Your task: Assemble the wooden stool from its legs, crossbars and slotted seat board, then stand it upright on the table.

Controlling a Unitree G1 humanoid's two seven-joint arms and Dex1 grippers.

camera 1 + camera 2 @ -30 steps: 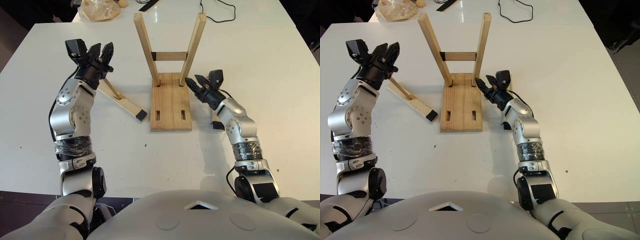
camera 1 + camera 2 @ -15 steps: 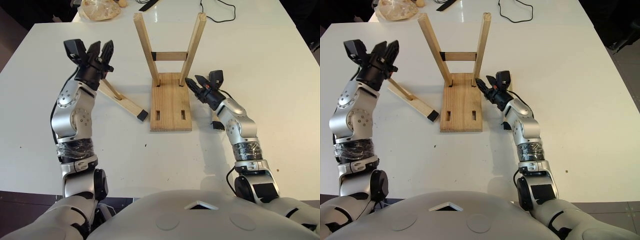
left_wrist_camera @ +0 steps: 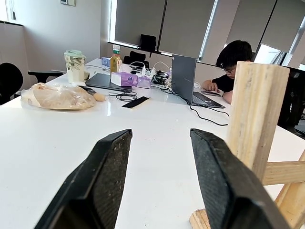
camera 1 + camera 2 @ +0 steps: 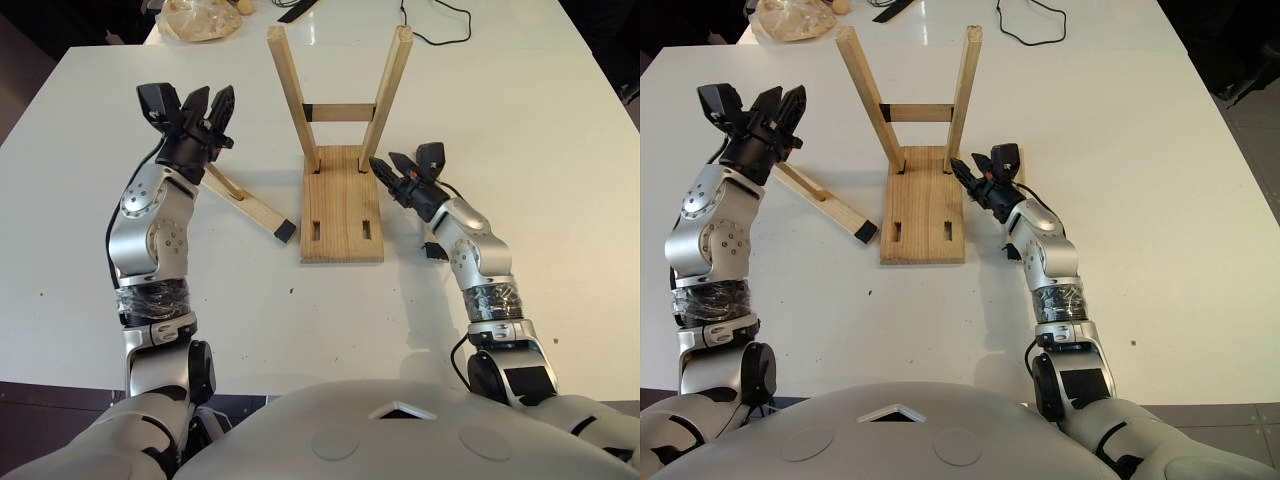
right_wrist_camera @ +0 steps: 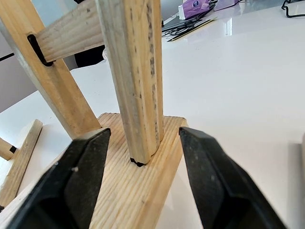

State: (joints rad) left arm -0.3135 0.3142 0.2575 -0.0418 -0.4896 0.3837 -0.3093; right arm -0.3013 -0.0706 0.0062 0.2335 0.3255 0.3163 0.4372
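Note:
The slotted seat board (image 4: pixel 341 206) lies flat at the table's middle. Two legs (image 4: pixel 290 88) joined by a crossbar (image 4: pixel 340 112) stand in its far slots, leaning away from me. A single leg with a crossbar attached lies on the table left of the board. My left gripper (image 4: pixel 207 105) is open, raised above the far end of that loose leg; the left wrist view has its fingers (image 3: pixel 107 181) spread with a leg (image 3: pixel 255 119) beside them. My right gripper (image 4: pixel 388 167) is open at the base of the right leg (image 5: pixel 136 81), whose foot sits just beyond its fingertips.
A loose wooden leg with a black end (image 4: pixel 435 250) lies by my right forearm. At the table's far edge sit a filled clear bag (image 4: pixel 200 18) and a black cable (image 4: pixel 440 25). The near side of the table is bare white surface.
My left gripper has shifted slightly to the right, toward the stool, still open. The right arm and the wooden parts have stayed put.

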